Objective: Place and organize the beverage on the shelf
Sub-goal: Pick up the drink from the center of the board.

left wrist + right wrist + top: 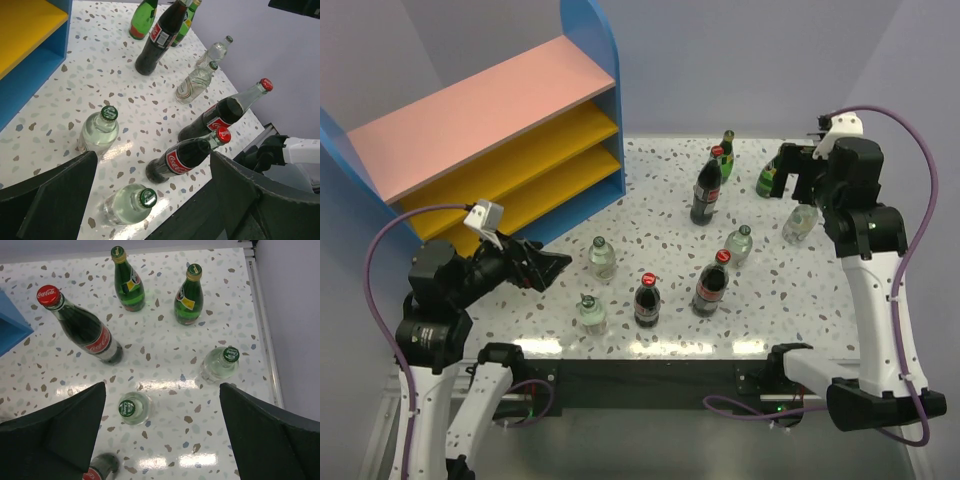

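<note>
The shelf (480,110) stood at the ten o'clock corner of the table (660,160), its pink board on top and two yellow boards below.

At eight o'clock the left hand (552,270) hung above the table with its fingers (55,200) spread wide apart, holding nothing and touching nothing. Its wrist view looked down between them at the nearest bottles.

All the beverage stood upright on the table. Two clear bottles (603,257) with green caps stood at the left hand's three o'clock, one nearer the front edge. Two cola bottles (647,300) with red caps stood side by side towards six o'clock, and a third stood nearer the table's middle, towards twelve. Two more clear ones stood further right, and two green glass bottles (725,155) stood at one o'clock.

At two o'clock the right hand (782,172) hovered with its fingers (60,435) fully parted and empty. One green bottle stood just beside it in the top view. Its wrist view showed the fingers above the bottles, touching none.
</note>
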Robot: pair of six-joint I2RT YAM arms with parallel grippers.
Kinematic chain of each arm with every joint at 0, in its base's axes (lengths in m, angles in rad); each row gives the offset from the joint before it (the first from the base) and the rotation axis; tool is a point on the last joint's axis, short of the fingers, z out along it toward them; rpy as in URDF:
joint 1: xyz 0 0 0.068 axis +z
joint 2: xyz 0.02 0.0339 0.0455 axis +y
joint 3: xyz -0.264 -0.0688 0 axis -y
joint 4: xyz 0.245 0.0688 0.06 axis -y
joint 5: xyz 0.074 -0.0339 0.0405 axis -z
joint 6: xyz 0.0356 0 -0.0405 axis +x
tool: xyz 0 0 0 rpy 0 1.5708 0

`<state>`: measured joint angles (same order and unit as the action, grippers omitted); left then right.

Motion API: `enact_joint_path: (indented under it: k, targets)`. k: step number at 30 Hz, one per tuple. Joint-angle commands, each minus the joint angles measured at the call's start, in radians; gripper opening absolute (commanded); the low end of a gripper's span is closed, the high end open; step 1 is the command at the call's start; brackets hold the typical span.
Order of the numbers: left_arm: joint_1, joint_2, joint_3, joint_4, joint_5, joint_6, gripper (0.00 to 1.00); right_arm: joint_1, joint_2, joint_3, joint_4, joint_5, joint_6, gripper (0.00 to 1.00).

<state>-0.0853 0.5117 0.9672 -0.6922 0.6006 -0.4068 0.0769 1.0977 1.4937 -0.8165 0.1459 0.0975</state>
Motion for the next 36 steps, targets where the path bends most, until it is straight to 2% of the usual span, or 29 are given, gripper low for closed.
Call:
enact_joint_path:
  k: [1, 5, 6, 8, 10, 19, 22, 25, 32, 36]
  targets:
    - [0.005, 0.024, -0.002, 0.1, 0.074, -0.013, 1.0, 0.003, 0.004, 0.051, -0.015, -0.054, 0.004, 0.99]
    - [0.005, 0.056, -0.004, 0.143, 0.103, -0.015, 1.0, 0.003, -0.002, 0.062, -0.024, -0.213, -0.094, 0.99]
    - [0.004, 0.065, 0.004, 0.151, 0.11, -0.013, 1.0, 0.004, -0.009, 0.062, -0.027, -0.338, -0.204, 0.99]
    - [0.004, 0.086, 0.019, 0.158, 0.117, -0.001, 1.0, 0.007, -0.038, 0.056, -0.041, -0.487, -0.362, 0.99]
    - [0.002, 0.1, 0.037, 0.158, 0.119, 0.005, 1.0, 0.02, -0.045, 0.072, -0.081, -0.65, -0.43, 0.99]
    - [-0.014, 0.125, 0.041, 0.227, 0.119, -0.01, 1.0, 0.069, 0.048, 0.236, -0.272, -0.936, -0.604, 0.99]
    - [-0.037, 0.143, 0.045, 0.246, 0.102, -0.013, 1.0, 0.093, 0.091, 0.273, -0.312, -1.061, -0.616, 0.99]
    - [-0.076, 0.154, 0.045, 0.256, 0.073, -0.013, 1.0, 0.145, 0.128, 0.303, -0.343, -1.079, -0.617, 0.99]
    - [-0.252, 0.194, 0.048, 0.269, -0.053, -0.003, 1.0, 0.204, 0.154, 0.304, -0.358, -1.057, -0.648, 0.99]
    - [-0.277, 0.194, 0.016, 0.296, -0.065, -0.006, 1.0, 0.219, 0.156, 0.292, -0.358, -1.043, -0.657, 0.99]
